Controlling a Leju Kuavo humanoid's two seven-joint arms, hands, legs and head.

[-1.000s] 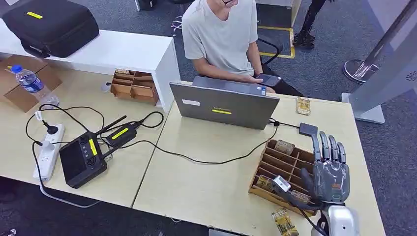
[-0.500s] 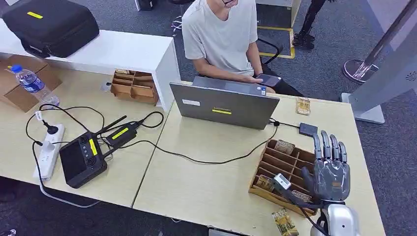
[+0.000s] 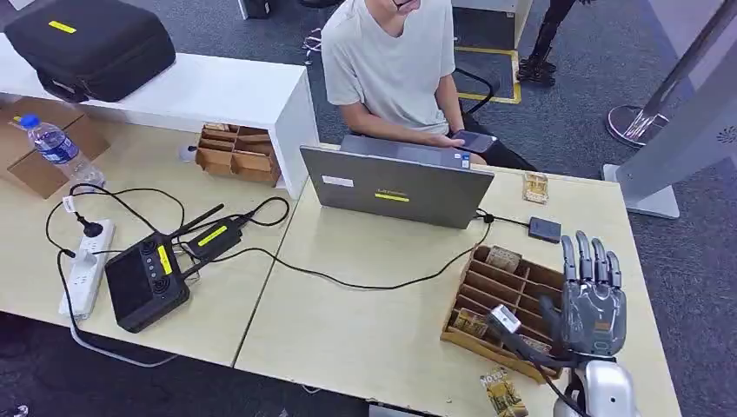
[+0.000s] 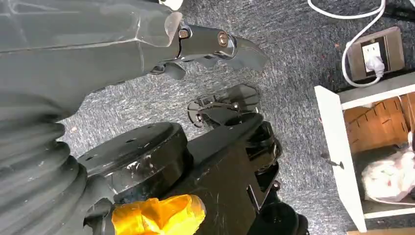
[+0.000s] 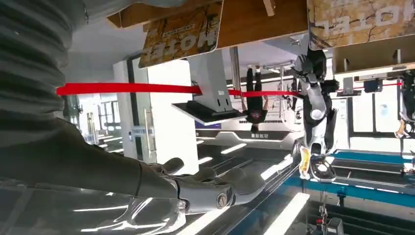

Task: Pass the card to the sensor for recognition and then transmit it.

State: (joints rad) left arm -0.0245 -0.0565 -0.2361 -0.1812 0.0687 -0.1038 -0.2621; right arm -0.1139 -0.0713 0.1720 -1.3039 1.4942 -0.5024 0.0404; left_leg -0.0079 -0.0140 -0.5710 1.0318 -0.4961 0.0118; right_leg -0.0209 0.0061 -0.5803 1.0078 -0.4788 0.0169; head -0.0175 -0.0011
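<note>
Your right hand (image 3: 592, 300) hovers empty, fingers extended and apart, over the wooden card tray (image 3: 504, 300) at the desk's (image 3: 365, 330) right edge.

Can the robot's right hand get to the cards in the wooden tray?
Probably yes. The right hand is open, holding nothing, above the tray's right end, and a small white box and its black cable are over some of its slots. A cable runs close by.

Light wood table (image 3: 365, 321): laptop (image 3: 395, 185), wooden card tray (image 3: 500, 300), black sensor (image 3: 545, 229), loose cards (image 3: 502, 391).
</note>
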